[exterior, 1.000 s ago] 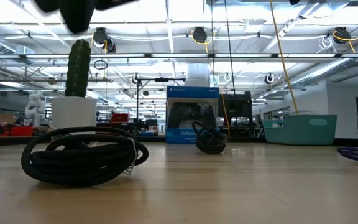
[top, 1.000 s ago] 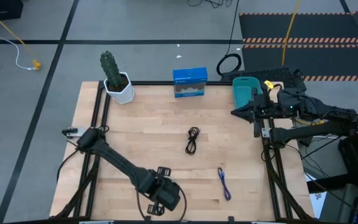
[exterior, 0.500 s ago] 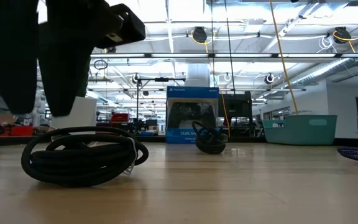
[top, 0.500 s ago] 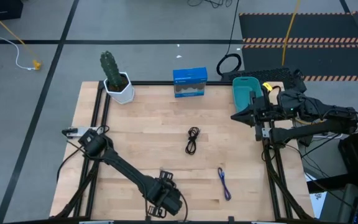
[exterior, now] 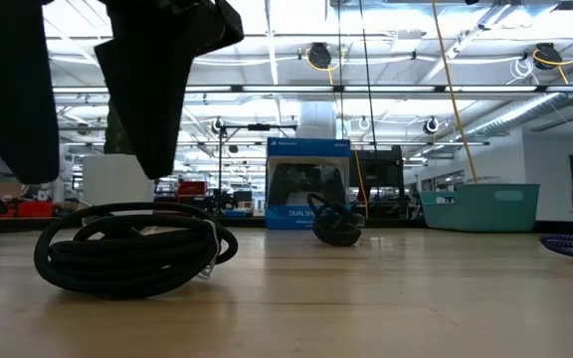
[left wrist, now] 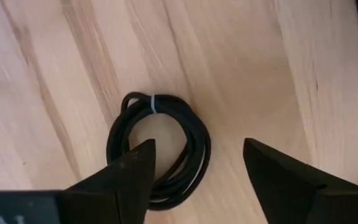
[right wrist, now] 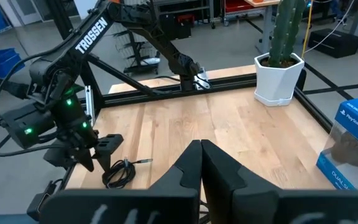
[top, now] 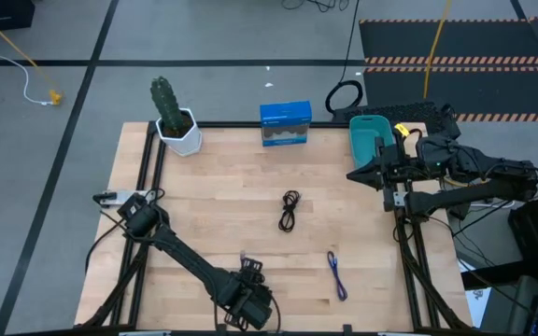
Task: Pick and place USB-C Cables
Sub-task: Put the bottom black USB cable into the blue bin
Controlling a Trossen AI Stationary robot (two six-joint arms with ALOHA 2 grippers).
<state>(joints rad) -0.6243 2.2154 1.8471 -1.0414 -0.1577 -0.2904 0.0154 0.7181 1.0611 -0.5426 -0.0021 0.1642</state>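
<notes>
Wooden table (top: 204, 201): "PlayStation" box (top: 285, 123); left pincer (left wrist: 197, 163) spread over black USB-C cable (left wrist: 159, 147); right pincer (right wrist: 202, 155) clenched.

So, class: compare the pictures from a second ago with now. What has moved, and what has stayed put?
The left claw has come down over the coiled black USB-C cable, fingers open around it, not yet gripping. The right claw, the middle black cable, the blue-purple cable and the teal bin stayed put.
</notes>
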